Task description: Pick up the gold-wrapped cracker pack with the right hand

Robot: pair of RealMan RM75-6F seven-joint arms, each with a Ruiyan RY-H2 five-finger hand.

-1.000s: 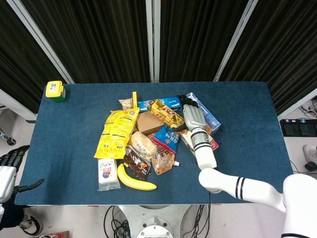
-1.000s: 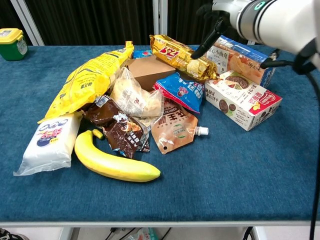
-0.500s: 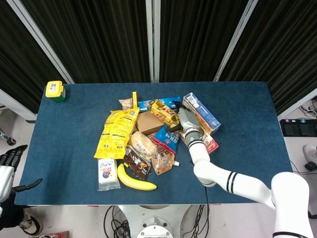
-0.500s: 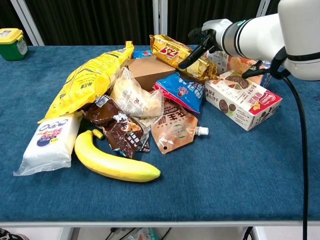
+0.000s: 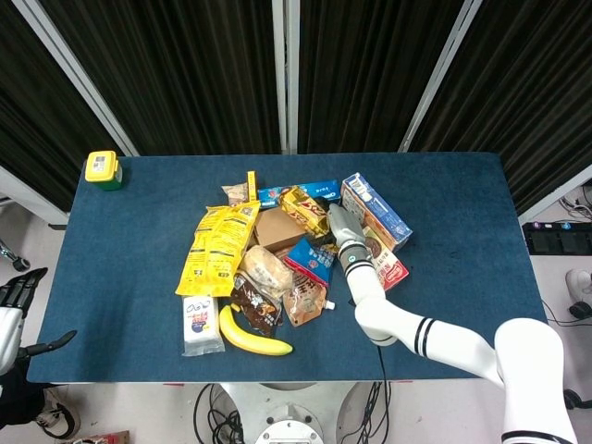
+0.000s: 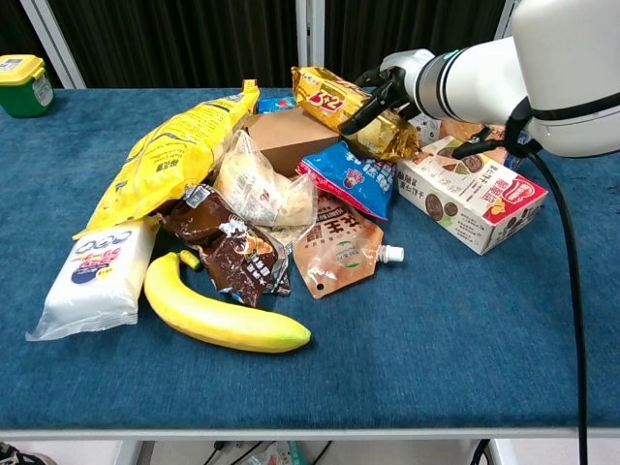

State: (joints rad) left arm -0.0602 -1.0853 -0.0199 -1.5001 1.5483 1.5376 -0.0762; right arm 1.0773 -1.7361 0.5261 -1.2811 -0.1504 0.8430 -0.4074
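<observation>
A green container with a yellow lid (image 5: 103, 169) stands at the far left corner of the blue bench (image 5: 481, 277). Mid-bench lies a heap: a yellow snack bag (image 6: 170, 155), a brown cardboard box (image 6: 288, 136), a blue packet (image 6: 354, 174) and a dark chocolate wrapper (image 6: 232, 254). Toward the near edge lie a banana (image 6: 218, 317) and a white tissue pack (image 6: 95, 281).

Both views are evenly and brightly lit from above; only faint, soft shadows are cast on the table (image 5: 129, 240); glare is seen on the gold-wrapped cracker pack (image 6: 344, 107); focus is sharp; the curtains behind are rendered very dark.
</observation>
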